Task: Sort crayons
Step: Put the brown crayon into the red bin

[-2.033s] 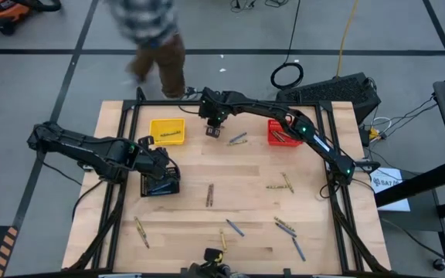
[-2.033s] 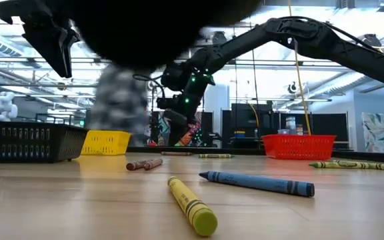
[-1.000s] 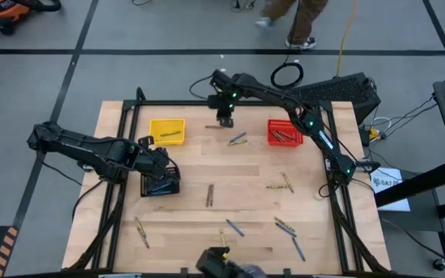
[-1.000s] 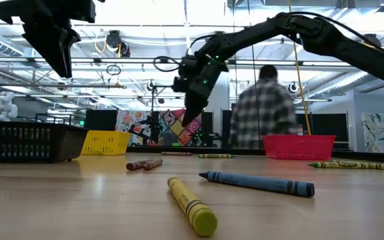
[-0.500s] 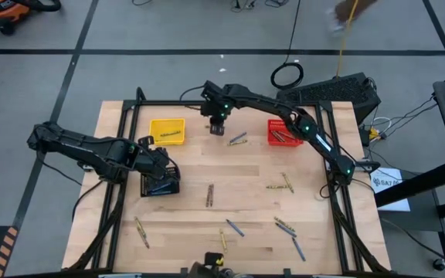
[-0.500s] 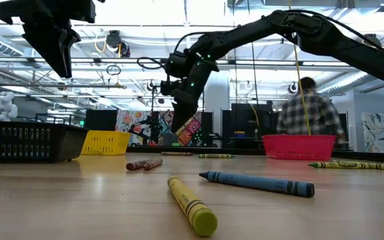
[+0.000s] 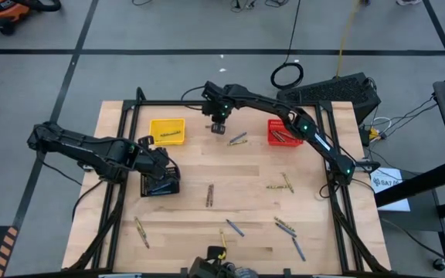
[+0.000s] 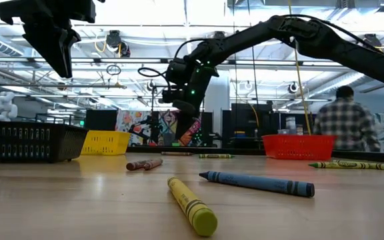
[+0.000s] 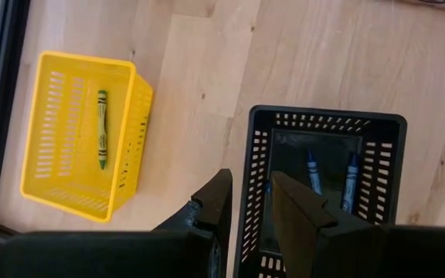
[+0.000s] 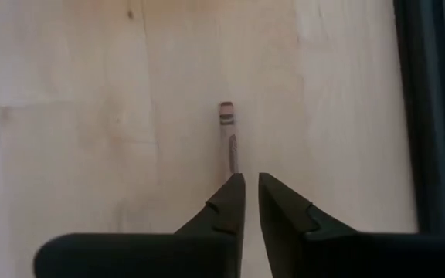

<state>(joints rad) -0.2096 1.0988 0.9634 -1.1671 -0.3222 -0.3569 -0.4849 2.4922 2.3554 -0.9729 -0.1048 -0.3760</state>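
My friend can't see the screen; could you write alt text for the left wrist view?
The left tool hovers over the rim of a black basket holding two blue crayons. Beside it, a yellow basket holds one green crayon.

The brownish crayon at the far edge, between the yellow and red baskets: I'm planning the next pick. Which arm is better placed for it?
Right. The right hand is directly over that brownish crayon, fingers astride its near end. The left hand hangs over the black basket, well away.
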